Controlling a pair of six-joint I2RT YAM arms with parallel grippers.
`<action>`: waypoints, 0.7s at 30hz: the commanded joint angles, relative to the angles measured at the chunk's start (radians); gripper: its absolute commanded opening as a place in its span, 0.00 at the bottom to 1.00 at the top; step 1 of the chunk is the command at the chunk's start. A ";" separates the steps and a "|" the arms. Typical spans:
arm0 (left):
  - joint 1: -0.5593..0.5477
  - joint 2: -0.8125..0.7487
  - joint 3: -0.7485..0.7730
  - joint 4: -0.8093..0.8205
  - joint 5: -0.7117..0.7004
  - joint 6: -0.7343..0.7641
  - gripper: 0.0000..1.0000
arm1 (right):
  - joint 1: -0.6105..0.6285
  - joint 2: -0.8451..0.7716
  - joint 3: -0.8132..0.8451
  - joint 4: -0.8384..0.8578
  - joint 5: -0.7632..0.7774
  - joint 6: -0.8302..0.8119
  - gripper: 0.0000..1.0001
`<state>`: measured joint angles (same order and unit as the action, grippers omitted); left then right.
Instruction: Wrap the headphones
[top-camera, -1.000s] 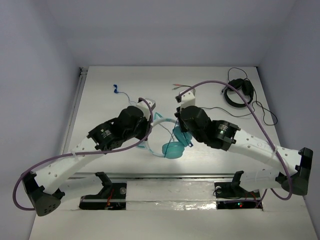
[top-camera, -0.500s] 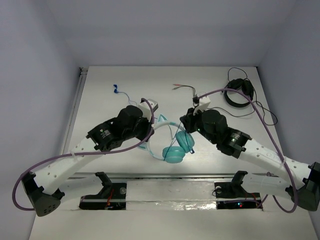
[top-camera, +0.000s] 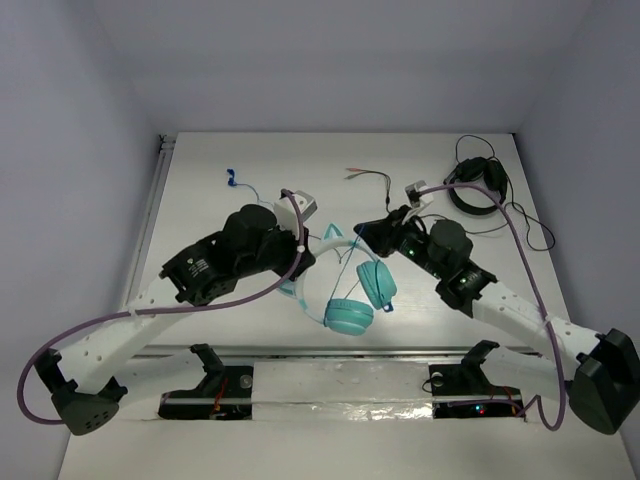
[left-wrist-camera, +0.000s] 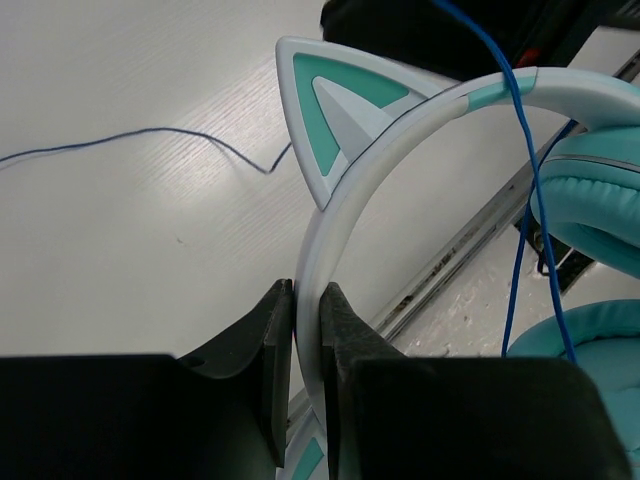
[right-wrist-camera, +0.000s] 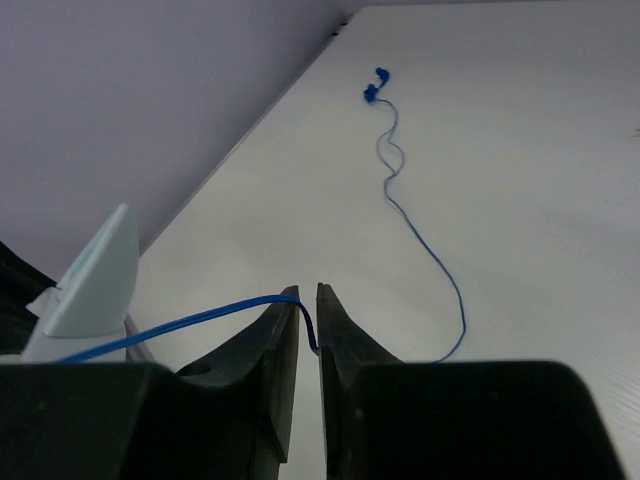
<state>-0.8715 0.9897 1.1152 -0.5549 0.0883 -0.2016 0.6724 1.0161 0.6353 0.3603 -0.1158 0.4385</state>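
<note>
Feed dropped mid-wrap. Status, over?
Left gripper shut on headphones' headband. Right gripper pinching the cable. Plug loose on table. Black headphones apart, not blocking.

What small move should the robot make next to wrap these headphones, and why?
Probably the right gripper should carry its pinched cable around the headband: the left gripper clamps the headband, and most cable lies loose toward the plug.

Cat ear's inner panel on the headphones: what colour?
Teal, with a pale grey facet and white rim. The cat ear shows best in the left wrist view.
</note>
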 joint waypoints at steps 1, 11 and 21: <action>-0.006 -0.034 0.104 0.099 0.011 -0.055 0.00 | -0.005 0.067 -0.023 0.242 -0.178 0.055 0.20; -0.006 0.035 0.238 0.049 -0.142 -0.088 0.00 | -0.005 0.254 -0.031 0.506 -0.361 0.138 0.41; -0.006 0.053 0.327 0.079 -0.134 -0.133 0.00 | -0.005 0.476 0.029 0.603 -0.337 0.123 0.45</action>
<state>-0.8715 1.0592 1.3674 -0.5755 -0.0544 -0.2775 0.6689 1.4532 0.6079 0.8661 -0.4496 0.5823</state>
